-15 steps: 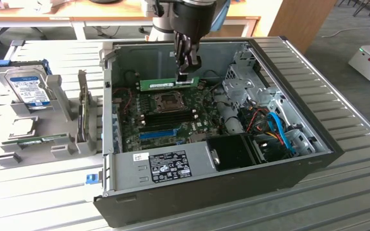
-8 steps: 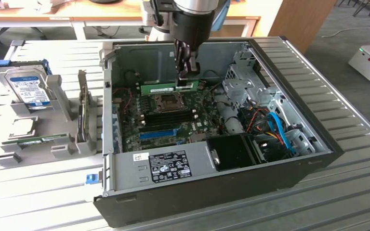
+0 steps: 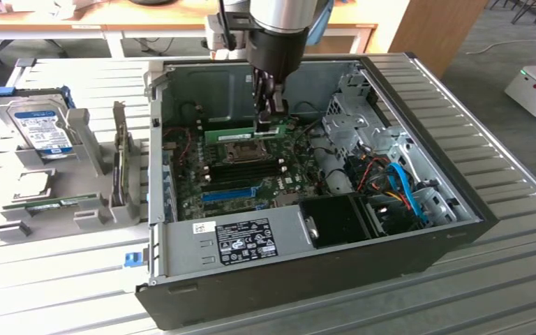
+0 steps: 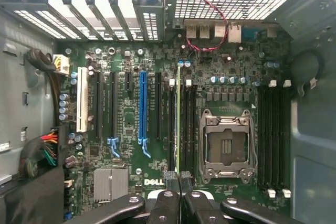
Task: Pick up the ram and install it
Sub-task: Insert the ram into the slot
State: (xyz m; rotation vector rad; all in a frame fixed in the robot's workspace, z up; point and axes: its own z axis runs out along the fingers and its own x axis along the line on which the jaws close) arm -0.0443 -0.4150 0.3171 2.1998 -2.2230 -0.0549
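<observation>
Gripper (image 4: 179, 181) closed narrowly on the near end of the ram (image 4: 178, 119). The green stick stands on edge along the black memory slots (image 4: 188, 129), between the blue expansion slot (image 4: 142, 106) and the CPU socket (image 4: 227, 142). Whether it is seated cannot be told. The arm hangs inside the open computer case (image 3: 296, 289). A hard drive (image 3: 45, 129) stands well apart at the exterior view's left.

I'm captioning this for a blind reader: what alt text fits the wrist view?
Jaws shut on the ram, seen edge-on, lined up along the memory slots beside the CPU socket on a motherboard inside a computer case.
</observation>
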